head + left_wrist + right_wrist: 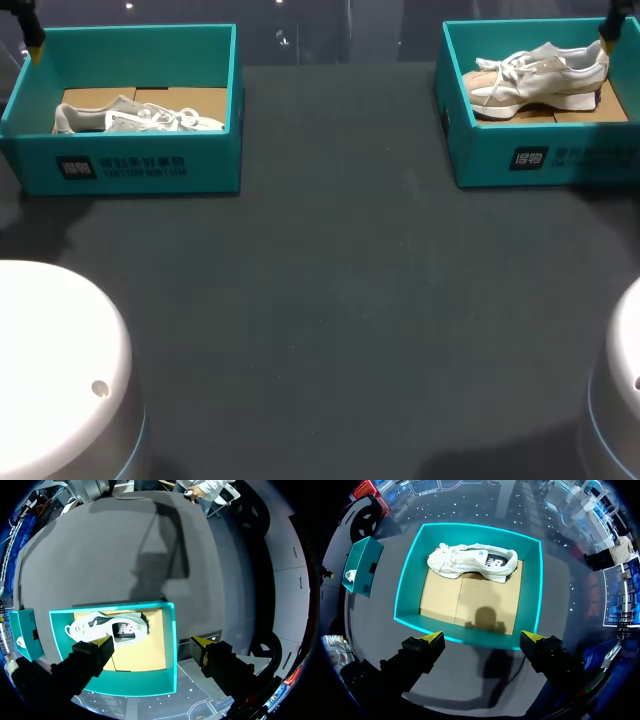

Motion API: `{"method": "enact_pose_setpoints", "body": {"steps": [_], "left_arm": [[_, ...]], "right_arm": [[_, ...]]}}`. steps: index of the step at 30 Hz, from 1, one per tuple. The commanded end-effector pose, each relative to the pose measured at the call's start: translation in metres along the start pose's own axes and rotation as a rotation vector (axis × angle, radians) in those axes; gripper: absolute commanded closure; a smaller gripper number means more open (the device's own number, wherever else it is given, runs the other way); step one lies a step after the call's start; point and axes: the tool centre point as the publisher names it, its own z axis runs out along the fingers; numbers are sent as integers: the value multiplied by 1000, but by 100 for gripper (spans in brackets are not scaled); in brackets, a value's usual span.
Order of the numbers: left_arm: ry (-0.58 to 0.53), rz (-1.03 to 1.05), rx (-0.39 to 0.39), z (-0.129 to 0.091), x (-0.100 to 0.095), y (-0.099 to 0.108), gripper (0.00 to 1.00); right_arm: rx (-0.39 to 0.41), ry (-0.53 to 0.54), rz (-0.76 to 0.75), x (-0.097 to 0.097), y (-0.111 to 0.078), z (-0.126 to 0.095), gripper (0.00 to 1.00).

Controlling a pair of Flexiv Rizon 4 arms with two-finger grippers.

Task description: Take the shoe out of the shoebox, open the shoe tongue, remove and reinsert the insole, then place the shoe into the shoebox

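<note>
As neither shoe is out of its box, step in hand: the first, I judge, lifting a shoe out.
Left claw (150, 645): released, fingers wide apart, empty, above the left shoebox (150, 165).
Right claw (482, 639): likewise released and empty, above the right shoebox (540, 160).
Left shoe (135, 118): on the box floor, long axis side to side along the bench (330, 300); toe end unclear.
Right shoe (540, 75): near the far wall, long axis likewise, toe toward the bench's middle.
Next move: descend, close across the shoe's narrow width.
</note>
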Motion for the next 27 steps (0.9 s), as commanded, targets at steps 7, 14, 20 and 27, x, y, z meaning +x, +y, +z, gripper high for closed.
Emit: {"method": "enact_pose_setpoints", "body": {"steps": [7, 14, 20, 27], "left_arm": [[2, 1, -1, 0, 0, -1, 0], [2, 1, -1, 0, 0, -1, 0], [2, 1, -1, 0, 0, -1, 0], [2, 1, -1, 0, 0, -1, 0]], "right_arm": [[10, -51, -5, -19, 44, 16, 0], [7, -68, -12, -38, 76, 36, 0], [17, -63, -9, -51, 99, 54, 0], [32, -67, -2, -61, 116, 75, 0]]}}
